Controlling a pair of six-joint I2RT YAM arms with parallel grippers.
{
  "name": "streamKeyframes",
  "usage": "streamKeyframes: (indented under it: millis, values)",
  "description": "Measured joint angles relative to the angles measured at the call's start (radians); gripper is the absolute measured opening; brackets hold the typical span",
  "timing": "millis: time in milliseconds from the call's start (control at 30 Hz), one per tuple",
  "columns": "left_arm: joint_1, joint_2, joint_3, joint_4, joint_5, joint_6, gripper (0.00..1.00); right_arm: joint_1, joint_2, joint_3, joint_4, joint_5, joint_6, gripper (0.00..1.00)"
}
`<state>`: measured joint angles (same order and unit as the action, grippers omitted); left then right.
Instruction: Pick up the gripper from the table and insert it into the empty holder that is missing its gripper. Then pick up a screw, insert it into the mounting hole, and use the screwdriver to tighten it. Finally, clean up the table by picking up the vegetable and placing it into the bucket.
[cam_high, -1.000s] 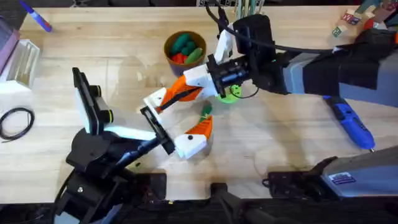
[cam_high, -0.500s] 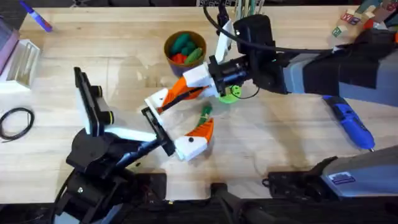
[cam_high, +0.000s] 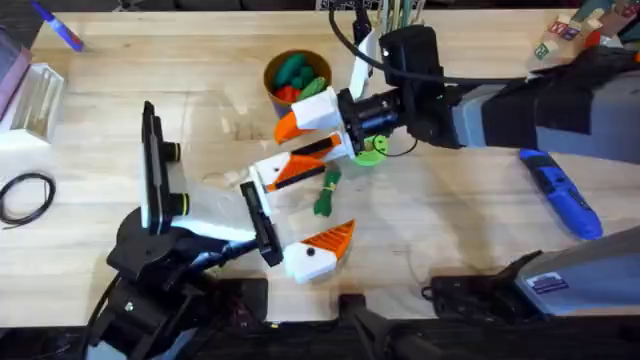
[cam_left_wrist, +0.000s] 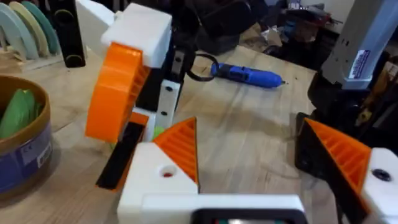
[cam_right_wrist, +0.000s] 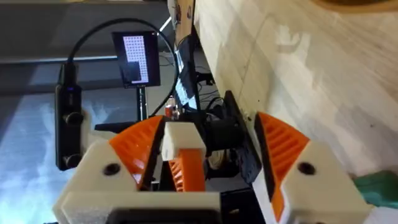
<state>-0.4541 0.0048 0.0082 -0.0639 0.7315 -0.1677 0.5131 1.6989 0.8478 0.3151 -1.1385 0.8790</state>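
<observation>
Right gripper (cam_high: 285, 150): jaws spread, empty, above table centre.
Left gripper (cam_high: 325, 245): jaws spread, empty.
Vegetable (cam_high: 326, 193): on table between both.
Bucket (cam_high: 296, 78): 12 o'clock, holding vegetables.
Left wrist view: blue screwdriver (cam_left_wrist: 245, 74).
Writing: none readable.

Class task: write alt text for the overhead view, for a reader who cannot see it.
Over a wooden table, the right gripper reaches in from the right, open, above a green vegetable. The left gripper sits nearer the camera, its white and orange fingers pointing right. A bucket of toy vegetables stands behind them, and a blue screwdriver lies at the right.
</observation>
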Motion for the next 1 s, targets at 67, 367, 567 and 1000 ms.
streamKeyframes:
  millis: [67,367,567,1000]
  values:
    - [0.0,0.0,0.0,0.0,0.005,0.002,0.985,-0.007,0.0,0.0,0.0,0.031,-0.02,0.86]
    - [0.0,0.0,0.0,0.0,0.006,0.003,0.985,-0.107,-0.132,0.046,-0.328,0.316,-0.238,0.864]
    - [0.0,0.0,0.0,0.0,0.007,0.003,0.985,-0.087,-0.242,0.122,-0.689,0.693,-0.485,0.866]
    - [0.0,0.0,0.0,0.0,0.008,0.003,0.985,0.107,-0.162,0.129,-0.831,1.196,-0.688,0.706]
